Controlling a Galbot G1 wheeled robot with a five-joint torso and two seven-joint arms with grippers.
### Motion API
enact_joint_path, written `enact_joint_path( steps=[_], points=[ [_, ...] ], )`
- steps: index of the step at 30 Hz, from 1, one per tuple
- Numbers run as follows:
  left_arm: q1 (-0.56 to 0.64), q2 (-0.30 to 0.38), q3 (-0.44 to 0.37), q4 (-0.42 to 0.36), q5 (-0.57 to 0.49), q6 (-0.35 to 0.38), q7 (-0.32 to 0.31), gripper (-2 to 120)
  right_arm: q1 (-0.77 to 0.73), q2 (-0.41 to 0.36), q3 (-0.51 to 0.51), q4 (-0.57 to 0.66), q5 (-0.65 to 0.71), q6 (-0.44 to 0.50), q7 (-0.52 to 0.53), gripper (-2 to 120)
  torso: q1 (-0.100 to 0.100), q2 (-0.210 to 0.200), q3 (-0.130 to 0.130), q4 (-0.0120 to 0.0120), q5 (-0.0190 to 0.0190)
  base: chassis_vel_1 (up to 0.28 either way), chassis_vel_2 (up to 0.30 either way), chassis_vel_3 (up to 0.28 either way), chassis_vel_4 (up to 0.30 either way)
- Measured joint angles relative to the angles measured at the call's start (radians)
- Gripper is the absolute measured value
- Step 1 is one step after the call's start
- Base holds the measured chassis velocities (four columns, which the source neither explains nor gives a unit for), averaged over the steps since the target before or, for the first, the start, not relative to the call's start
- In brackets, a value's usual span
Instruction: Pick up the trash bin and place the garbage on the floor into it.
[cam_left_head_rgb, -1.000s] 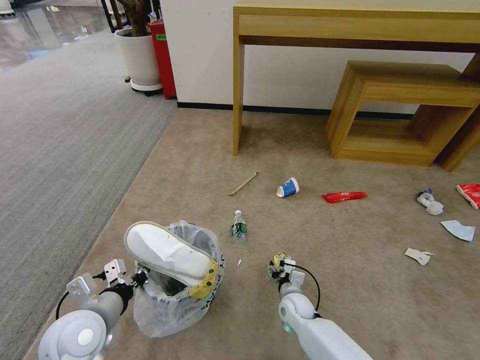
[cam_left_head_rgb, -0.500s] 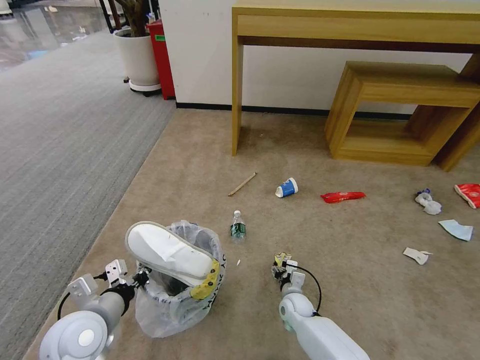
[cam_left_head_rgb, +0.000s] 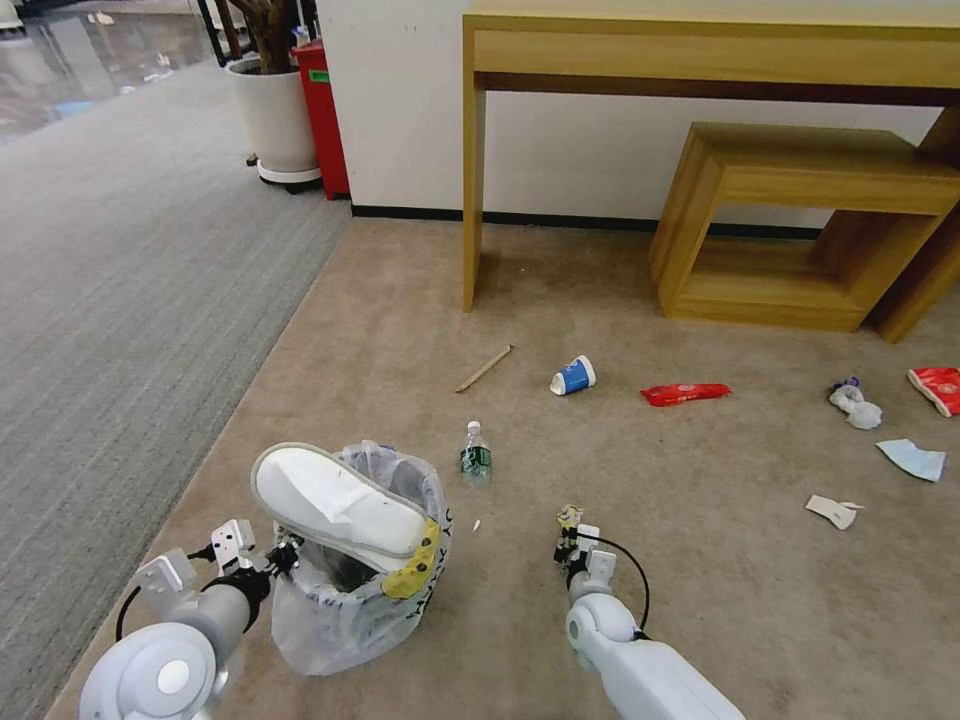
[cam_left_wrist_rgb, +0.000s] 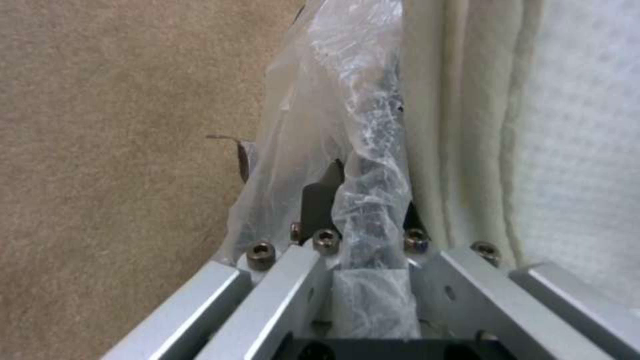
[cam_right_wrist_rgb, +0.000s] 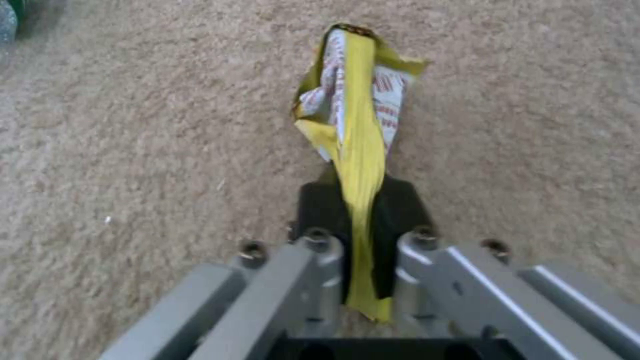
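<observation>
The right end effector (cam_right_wrist_rgb: 360, 240) is pinching a thin, limp yellow wrapper (cam_right_wrist_rgb: 357, 120) just above the floor (cam_left_head_rgb: 640, 480), while the left end effector (cam_left_wrist_rgb: 363, 220) is clamping the light, crinkly-lined trash bin (cam_left_head_rgb: 350, 600) by its rim.

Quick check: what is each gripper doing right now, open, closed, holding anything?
Left gripper: closed on the trash bin's bag-lined rim.
Right gripper: closed on a yellow wrapper, above the floor.

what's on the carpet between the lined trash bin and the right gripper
In the head view, just one tiny white scrap lies on bare beige carpet between the bag-lined trash bin and the right gripper.
</observation>
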Motion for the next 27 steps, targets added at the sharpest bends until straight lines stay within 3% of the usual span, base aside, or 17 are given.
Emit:
enact_joint_path(
  steps=[4,7,9,10,13,15,17,19,21,27],
  points=[
    [0.000,0.003,-0.001,0.004,-0.001,0.000,0.000,1,-0.018,-0.024,-0.009,0.051,0.034,0.049,-0.077,0,0.000,0.000,0.000,0.0002,0.0018,0.000,0.000,0.000,0.000],
    [-0.001,0.005,-0.003,0.009,0.000,0.000,0.000,1,-0.029,-0.056,-0.009,0.131,0.074,0.075,-0.131,0,0.000,0.000,0.000,0.0003,0.0003,0.000,0.000,0.000,0.000],
    [-0.001,0.005,-0.003,0.013,0.001,0.000,0.000,1,-0.038,-0.110,-0.013,0.252,0.119,0.099,-0.199,0,0.000,0.000,0.000,0.0002,0.0009,0.000,0.000,0.000,0.000],
    [-0.001,0.005,-0.003,0.013,0.001,0.000,0.000,1,-0.038,-0.110,-0.013,0.252,0.119,0.099,-0.199,0,0.000,0.000,0.000,0.0002,0.0009,0.000,0.000,0.000,0.000],
    [-0.002,0.003,0.001,0.017,0.010,0.000,0.000,1,-0.032,-0.239,-0.045,0.439,0.164,0.117,-0.258,0,0.000,0.000,0.000,-0.0003,-0.0001,0.000,0.000,0.000,0.000],
    [-0.002,0.003,0.001,0.018,0.011,0.000,0.000,1,-0.028,-0.257,-0.052,0.461,0.170,0.118,-0.262,0,0.000,0.000,0.000,-0.0005,0.0000,0.000,0.000,0.000,0.000],
    [-0.002,0.002,0.004,0.016,0.015,0.000,-0.001,1,0.007,-0.339,-0.103,0.578,0.214,0.120,-0.295,0,0.000,0.000,0.000,-0.0004,0.0001,0.000,0.000,0.000,0.000],
    [-0.002,0.002,0.005,0.015,0.015,0.001,-0.002,1,0.018,-0.356,-0.117,0.604,0.225,0.118,-0.304,0,0.000,0.000,0.000,-0.0004,0.0000,0.000,0.000,0.000,0.000],
    [-0.002,0.005,0.007,0.009,0.018,0.003,-0.004,1,0.099,-0.423,-0.186,0.714,0.277,0.105,-0.356,0,0.000,0.000,0.000,-0.0003,-0.0001,0.000,0.000,0.000,0.000],
    [-0.002,0.000,0.015,0.002,0.028,0.006,-0.005,1,0.291,-0.479,-0.309,0.830,0.389,0.072,-0.424,0,0.000,0.000,0.000,0.0001,-0.0005,0.000,0.000,0.000,0.000]
  ],
)
